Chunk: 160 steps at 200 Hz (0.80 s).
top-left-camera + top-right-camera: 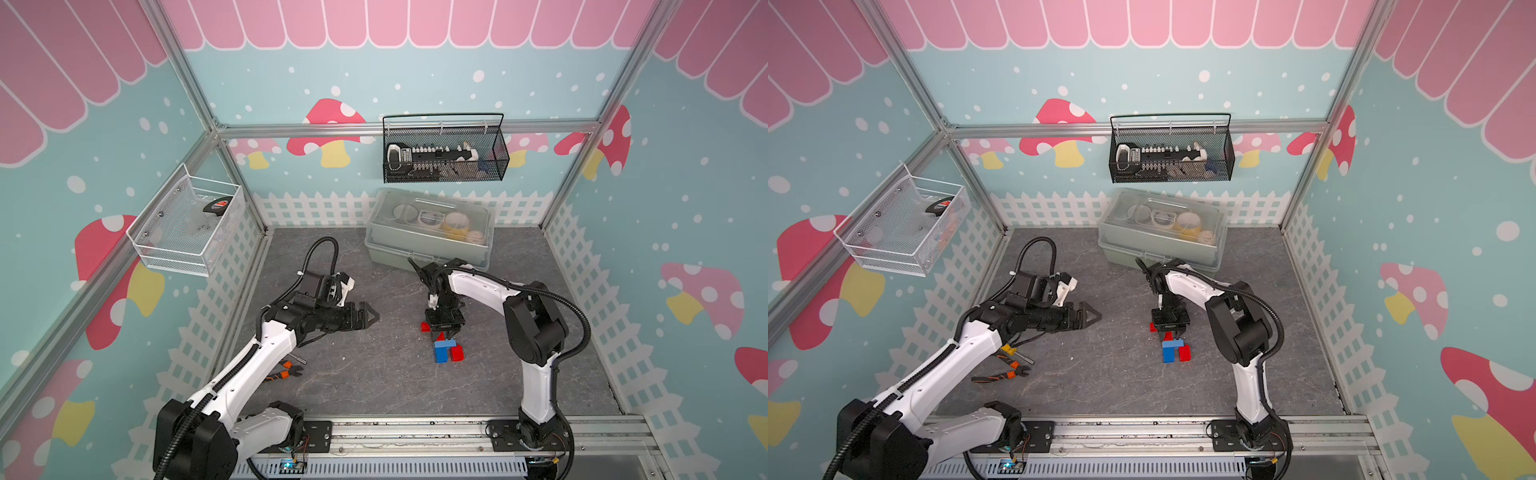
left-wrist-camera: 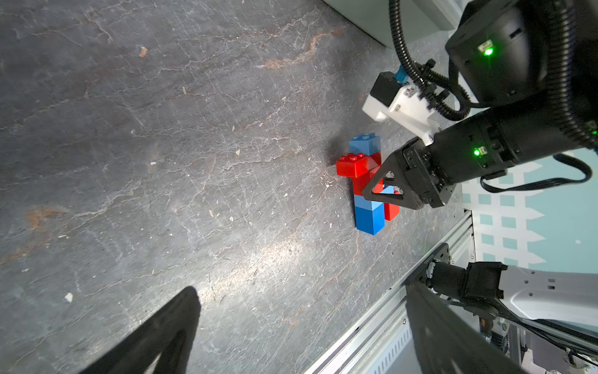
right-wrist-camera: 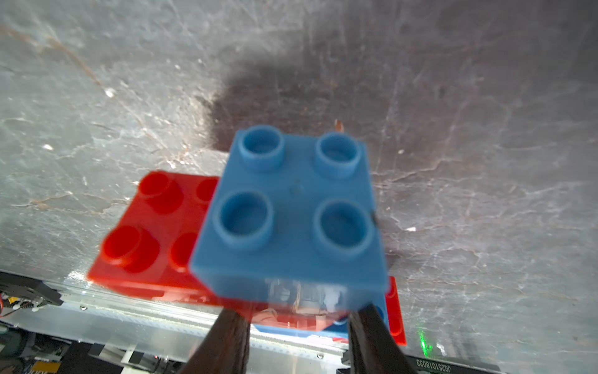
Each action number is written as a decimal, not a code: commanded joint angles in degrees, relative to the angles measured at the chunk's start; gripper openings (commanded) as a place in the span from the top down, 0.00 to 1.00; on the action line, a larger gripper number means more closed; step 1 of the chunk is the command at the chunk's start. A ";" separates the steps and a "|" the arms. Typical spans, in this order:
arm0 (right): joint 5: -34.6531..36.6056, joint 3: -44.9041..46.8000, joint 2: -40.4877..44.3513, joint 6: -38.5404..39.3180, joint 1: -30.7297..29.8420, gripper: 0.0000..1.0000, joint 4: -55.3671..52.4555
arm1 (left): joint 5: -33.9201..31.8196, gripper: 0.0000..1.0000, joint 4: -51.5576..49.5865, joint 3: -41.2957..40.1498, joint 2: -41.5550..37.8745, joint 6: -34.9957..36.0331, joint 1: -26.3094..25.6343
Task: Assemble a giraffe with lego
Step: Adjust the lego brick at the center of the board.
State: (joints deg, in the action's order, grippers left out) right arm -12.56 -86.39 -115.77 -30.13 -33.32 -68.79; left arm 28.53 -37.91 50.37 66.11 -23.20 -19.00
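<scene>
The right gripper (image 2: 378, 191) pinches the giraffe (image 2: 369, 217) at mid-height, one finger across the red neck brick (image 2: 359, 185), its partner hidden behind; whether the figure rests on the grey table (image 2: 161, 145) or hangs just clear cannot be told. The left gripper (image 1: 371, 314) sits well apart from the figure, its jaws spread wide and empty.

Risks, as judged: the squeeze falls across stacked joints, so a sideways pull may split the bricks; the red head brick (image 2: 352, 165) overhangs beyond the jaws and may lever the figure round in so narrow a grip; no second support is at hand.

The right wrist view alone shows both fingers (image 3: 226, 336) flanking the studded blue top brick (image 3: 291, 210); the left wrist view alone gives the stepped profile; the top views alone show the arms' separation.
</scene>
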 commanded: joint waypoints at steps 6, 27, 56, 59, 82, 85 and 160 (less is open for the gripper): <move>-0.63 -3.40 -2.01 2.50 0.65 0.72 -5.31 | 0.65 0.01 -0.59 0.14 -1.46 0.15 -0.42; -0.80 -4.59 -3.23 3.01 0.96 0.72 -6.37 | 0.73 0.01 -0.53 0.17 -1.59 0.11 -0.46; -0.97 -5.20 -4.37 3.07 1.31 0.70 -6.63 | 0.91 0.01 -0.47 0.17 -1.81 0.11 -0.42; -0.91 -5.26 -4.46 3.12 1.30 0.70 -6.62 | 0.91 0.01 -0.47 0.17 -1.85 0.14 -0.46; -0.98 -5.88 -5.23 3.23 1.39 0.69 -6.83 | 0.91 0.01 -0.24 0.07 -2.19 0.16 -0.46; -0.93 -5.98 -5.27 3.23 1.37 0.69 -6.87 | 0.91 0.01 -0.23 0.08 -2.19 0.14 -0.45; -0.81 -8.60 -7.63 3.73 1.72 0.60 -8.20 | 0.91 0.01 -0.13 0.00 -2.37 0.10 -0.42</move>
State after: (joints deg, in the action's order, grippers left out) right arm -13.02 -93.10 -122.32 -27.57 -32.03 -74.52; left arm 28.95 -37.89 50.37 64.90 -23.20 -19.25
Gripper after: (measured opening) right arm 0.403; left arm 0.993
